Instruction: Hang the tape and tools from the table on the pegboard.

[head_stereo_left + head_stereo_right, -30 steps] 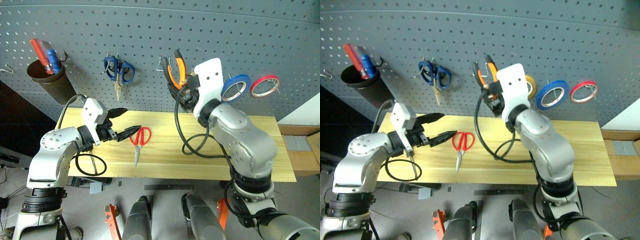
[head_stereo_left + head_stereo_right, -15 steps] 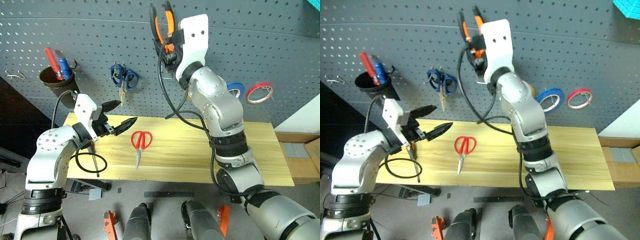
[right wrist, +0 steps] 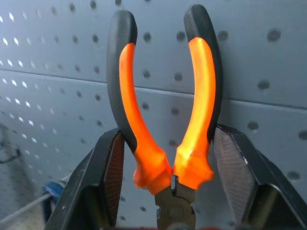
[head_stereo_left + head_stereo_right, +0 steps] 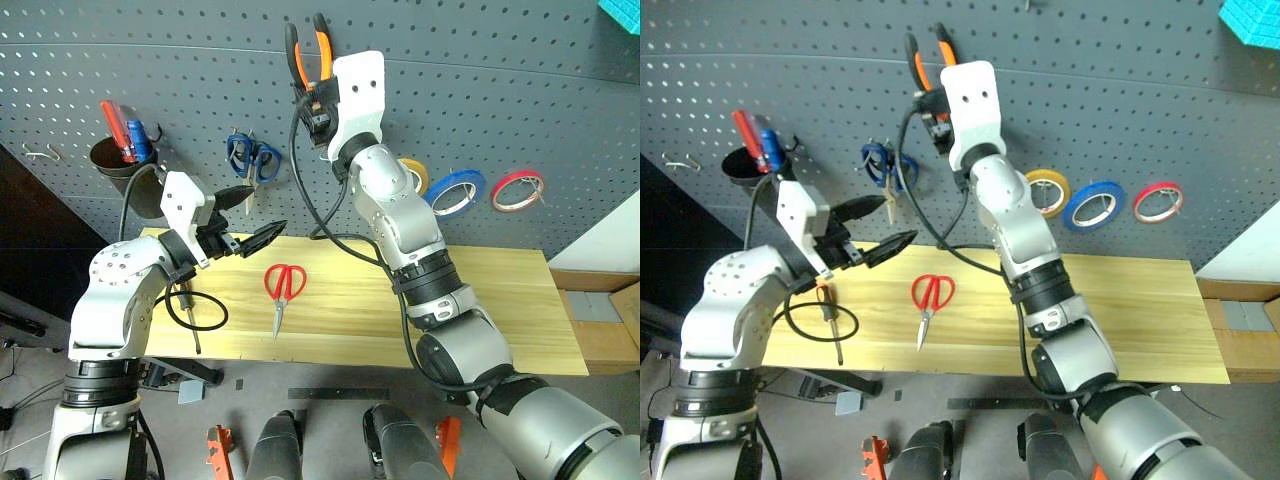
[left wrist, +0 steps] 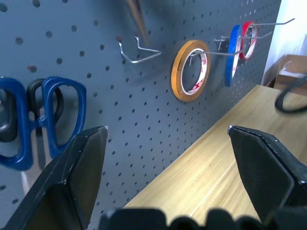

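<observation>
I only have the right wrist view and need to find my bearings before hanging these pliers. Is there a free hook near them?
Observer: Yes. A bare metal hook sits on the pegboard, between the blue-handled scissors and the yellow tape roll. The pliers are up above it, in the right gripper.
Operator: What is left on the table?
Observer: The red-handled scissors and a screwdriver lie on the table.
Operator: Is the left gripper busy?
Observer: No, the left gripper is open and empty, above the table's left end.
</observation>
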Tool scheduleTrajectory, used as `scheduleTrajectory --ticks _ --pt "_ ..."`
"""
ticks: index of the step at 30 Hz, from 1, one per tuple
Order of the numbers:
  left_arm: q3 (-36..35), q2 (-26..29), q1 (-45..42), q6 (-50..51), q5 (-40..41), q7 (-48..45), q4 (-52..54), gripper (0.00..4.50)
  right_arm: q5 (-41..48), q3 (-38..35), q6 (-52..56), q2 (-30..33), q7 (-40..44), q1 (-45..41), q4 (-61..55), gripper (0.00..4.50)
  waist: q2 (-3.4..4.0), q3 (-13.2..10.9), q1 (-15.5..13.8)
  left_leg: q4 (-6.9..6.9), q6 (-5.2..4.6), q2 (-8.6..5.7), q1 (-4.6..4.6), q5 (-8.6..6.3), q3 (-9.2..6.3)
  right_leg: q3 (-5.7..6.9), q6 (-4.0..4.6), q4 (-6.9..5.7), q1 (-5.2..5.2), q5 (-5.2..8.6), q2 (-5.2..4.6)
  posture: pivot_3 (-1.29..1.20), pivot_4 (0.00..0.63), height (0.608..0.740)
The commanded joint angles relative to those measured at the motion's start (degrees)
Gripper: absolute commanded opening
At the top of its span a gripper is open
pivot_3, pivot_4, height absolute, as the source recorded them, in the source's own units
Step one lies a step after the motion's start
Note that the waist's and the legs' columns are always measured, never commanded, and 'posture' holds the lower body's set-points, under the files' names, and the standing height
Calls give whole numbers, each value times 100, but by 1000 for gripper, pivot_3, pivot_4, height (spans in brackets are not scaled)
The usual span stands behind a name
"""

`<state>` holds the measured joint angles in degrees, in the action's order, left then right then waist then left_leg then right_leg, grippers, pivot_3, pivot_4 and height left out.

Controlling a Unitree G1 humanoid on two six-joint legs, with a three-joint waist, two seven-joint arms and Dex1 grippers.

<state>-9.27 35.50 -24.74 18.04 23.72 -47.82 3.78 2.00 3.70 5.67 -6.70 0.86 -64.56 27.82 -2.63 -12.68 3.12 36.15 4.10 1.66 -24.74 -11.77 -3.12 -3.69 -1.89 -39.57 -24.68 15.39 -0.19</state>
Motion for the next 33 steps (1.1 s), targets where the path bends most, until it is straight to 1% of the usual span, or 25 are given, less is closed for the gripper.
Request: scheduleTrajectory --ticks 1,10,13,18,20,22,24,25,28,32,33 --pt "16 -55 -194 -174 -28 55 61 4315 -234 32 -896 -10 -99 -237 337 2293 0 0 -2 0 1 0 0 1 0 1 0 0 0 0 0 47 122 740" --pt "55 -97 -188 -230 -38 91 73 4315 -524 5 -1884 -17 -289 -289 1374 2292 -1 0 -3 1 9 0 4 6 -2 0 0 -13 -1 0 0 58 122 740" --pt "57 -88 -181 -234 -30 103 78 4315 -637 18 -1952 4 -360 -222 1550 2292 -1 0 -3 2 10 0 6 8 -2 0 1 -22 -1 0 0 58 123 740" --pt "71 -92 -175 -253 -46 102 41 4315 -808 1 -1754 69 -564 -80 1704 2292 -1 0 -4 5 13 0 10 11 -3 0 1 -32 -1 0 1 52 126 740" --pt "90 -109 -176 -254 -54 108 26 4315 -854 -15 -1697 99 -640 -45 1754 3035 -1 1 -4 7 14 -1 10 13 -3 0 1 -34 -1 0 1 50 126 740" --pt "113 -126 -176 -253 -66 114 17 4315 -875 -19 -1628 121 -675 -17 1794 3596 -1 0 -3 9 14 -1 11 14 -3 0 1 -37 -1 0 1 48 127 740" --pt "133 -138 -172 -242 -75 112 18 4315 -873 -20 -1520 126 -690 4 1798 4352 0 1 -4 14 13 -1 13 15 -4 -1 1 -42 0 0 1 44 128 740" --pt "140 -141 -171 -230 -76 106 18 4315 -878 -16 -1466 127 -692 12 1788 4449 -1 1 -6 18 13 -1 14 17 -5 0 2 -46 1 -1 2 44 128 740" --pt "163 -161 -169 -212 -82 115 9 4315 -895 20 -1140 121 -628 67 1635 4449 0 1 -6 38 10 -2 15 20 -11 2 10 -53 8 -7 4 37 130 740" --pt "166 -224 -134 -155 -69 210 46 4315 -815 187 -278 76 -155 481 752 4449 0 1 -4 50 8 -1 38 19 -18 5 11 -53 42 -8 8 33 133 740" --pt "148 -253 -96 -108 -59 273 70 4315 -768 280 93 71 82 700 356 4449 0 1 -4 49 8 -1 41 19 -18 5 11 -53 45 -8 9 31 134 740"
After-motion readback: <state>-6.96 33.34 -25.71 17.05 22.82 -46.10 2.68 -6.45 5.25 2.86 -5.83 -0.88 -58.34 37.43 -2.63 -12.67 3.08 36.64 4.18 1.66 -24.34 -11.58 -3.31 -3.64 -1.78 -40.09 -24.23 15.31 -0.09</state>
